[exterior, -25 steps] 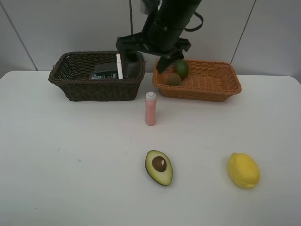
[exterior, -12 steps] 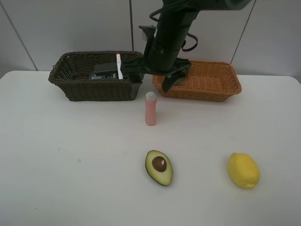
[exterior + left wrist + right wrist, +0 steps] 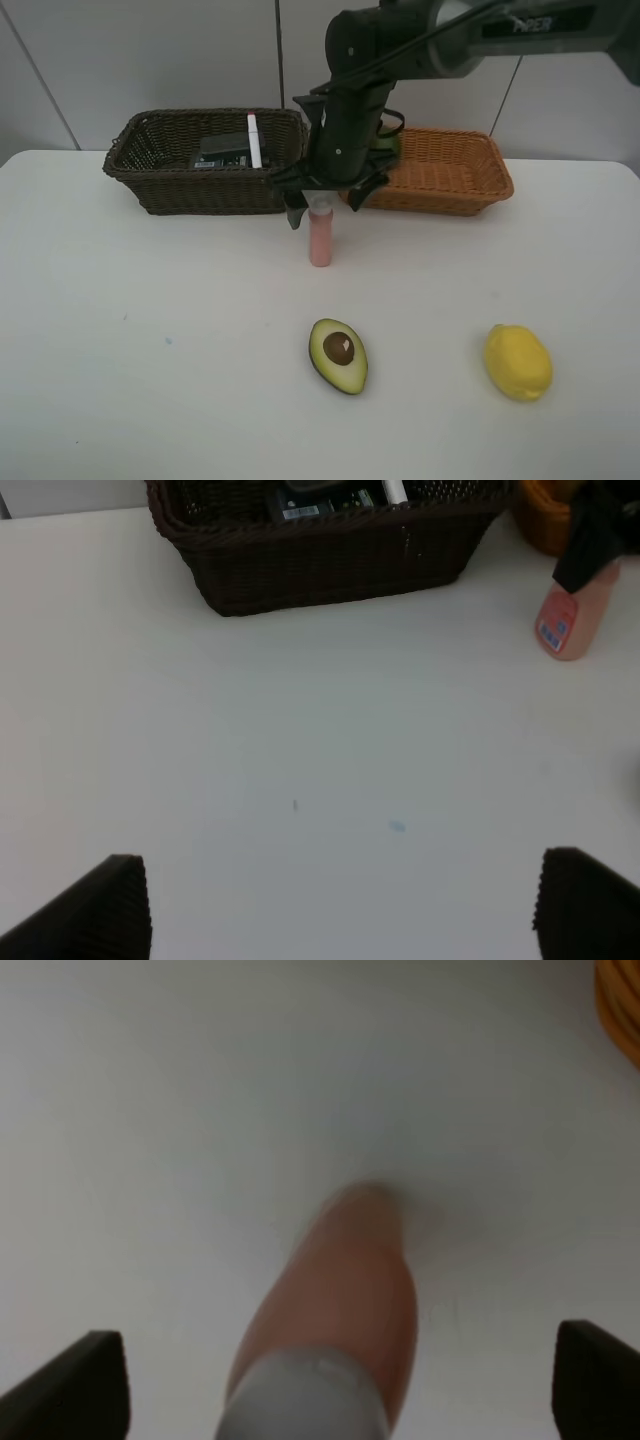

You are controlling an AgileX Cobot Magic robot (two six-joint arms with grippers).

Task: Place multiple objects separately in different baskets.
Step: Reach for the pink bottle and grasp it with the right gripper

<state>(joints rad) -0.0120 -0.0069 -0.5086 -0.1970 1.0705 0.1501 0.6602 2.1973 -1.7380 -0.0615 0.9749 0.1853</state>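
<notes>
Pink white-capped bottle (image 3: 320,240) upright on the white table (image 3: 150,350), just in front of the gap between dark brown basket (image 3: 205,190) and light orange-tan basket (image 3: 450,190). Small blue label (image 3: 549,635) on its side, print too small to read. Right gripper (image 3: 322,205) spread wide astride the cap, not pinching. Left gripper (image 3: 340,910) wide open over bare table. In the dark basket: white marker (image 3: 254,140), black rectangular block (image 3: 222,152) with an unreadable white sticker. Nearer the camera: halved avocado (image 3: 338,355), yellow lemon (image 3: 517,361). White lettering (image 3: 540,22) on the right arm (image 3: 420,50), too blurred to read.
</notes>
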